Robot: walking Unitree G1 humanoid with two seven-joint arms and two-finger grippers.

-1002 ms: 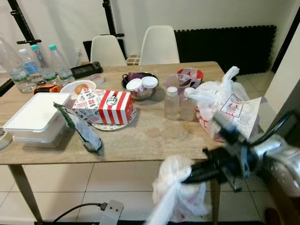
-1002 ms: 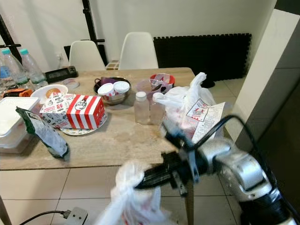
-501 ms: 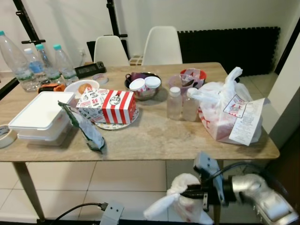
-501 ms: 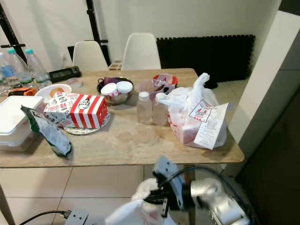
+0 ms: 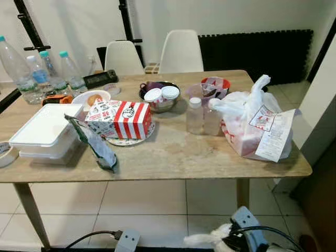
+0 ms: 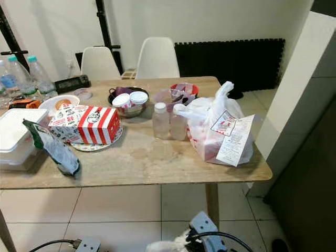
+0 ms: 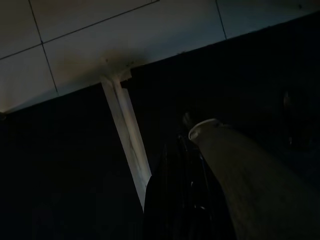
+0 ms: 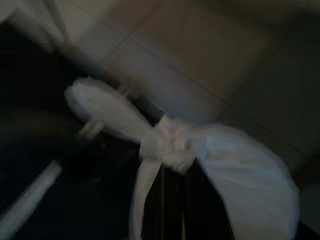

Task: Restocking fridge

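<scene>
- Right gripper (image 8: 172, 200) low at the bottom edge of the head views, below and in front of the table; fingers pinched together on the knot of a white plastic bag (image 8: 172, 142), which hangs over the tiled floor (image 5: 157, 202).
- Same bag's white handles just visible at the bottom of the head view, beside a grey wrist part (image 5: 251, 239).
- Left gripper (image 7: 187, 200) in a very dark wrist view, pointed at floor tiles and a pale strip of the frame; cannot tell whether its fingers are spread or pressed together.
- On the wooden table (image 5: 173, 157): a second, bigger tied bag (image 5: 252, 126) with a receipt on it at the right end, touching two small clear bottles (image 5: 202, 116) on its left.
- Behind those, a red bowl (image 5: 216, 84) and a metal bowl (image 5: 160, 97) with two white-lidded cups.
- A red-and-white striped box (image 5: 118, 119) on a plate near the middle, a dark snack packet (image 5: 94, 143) leaning in front of it.
- White lidded containers (image 5: 44, 131) stacked at the left, four water bottles (image 5: 42, 73) at the far left corner.
- Two white chairs (image 5: 157, 52) behind the table.
</scene>
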